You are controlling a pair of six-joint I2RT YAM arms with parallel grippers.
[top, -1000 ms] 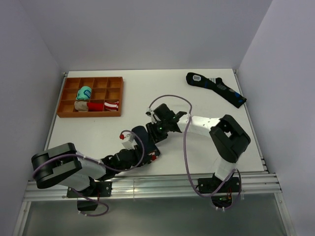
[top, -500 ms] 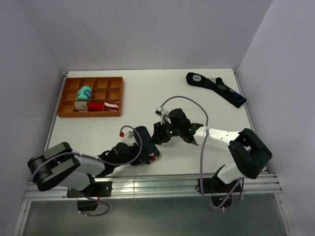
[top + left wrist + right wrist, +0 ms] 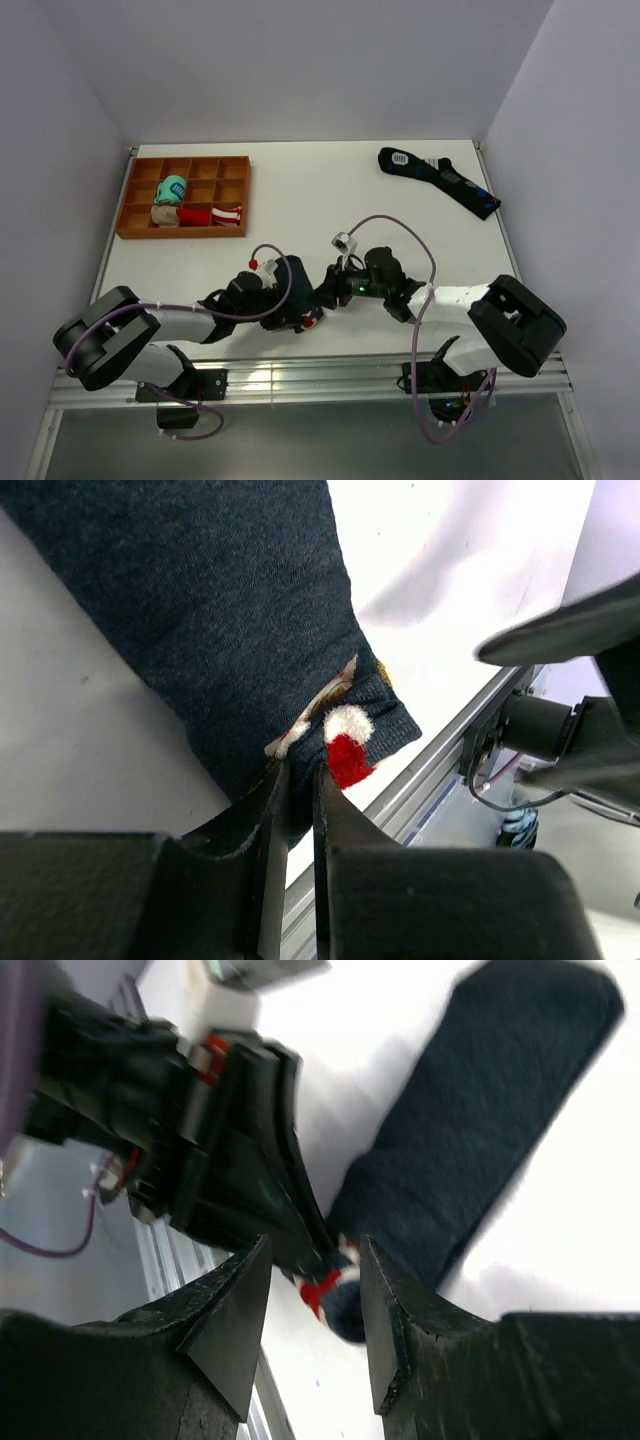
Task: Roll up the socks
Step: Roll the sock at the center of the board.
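Now that the right gripper (image 3: 312,1260) has swung nearer, jaws spread beside the red-white patch (image 3: 345,750) of the flat dark navy socks (image 3: 220,600) at the white table's (image 3: 300,200) near edge, with the left gripper (image 3: 297,770) pinching that end, rolling looks ready to start.

dark navy socks (image 3: 200,600), red-white-yellow patch (image 3: 345,748), orange tray (image 3: 246,200), teal bundle (image 3: 172,188)

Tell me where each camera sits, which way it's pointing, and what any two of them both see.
Top external: above and behind the arms, looking down on the table; both arms show, bases nearest.
Left wrist: on the left arm, looking along the left gripper, shut on the socks at the patch end.
Right wrist: on the right arm, looking past the open right gripper at the left gripper.
Shared: both wrist views show the socks' red patch.
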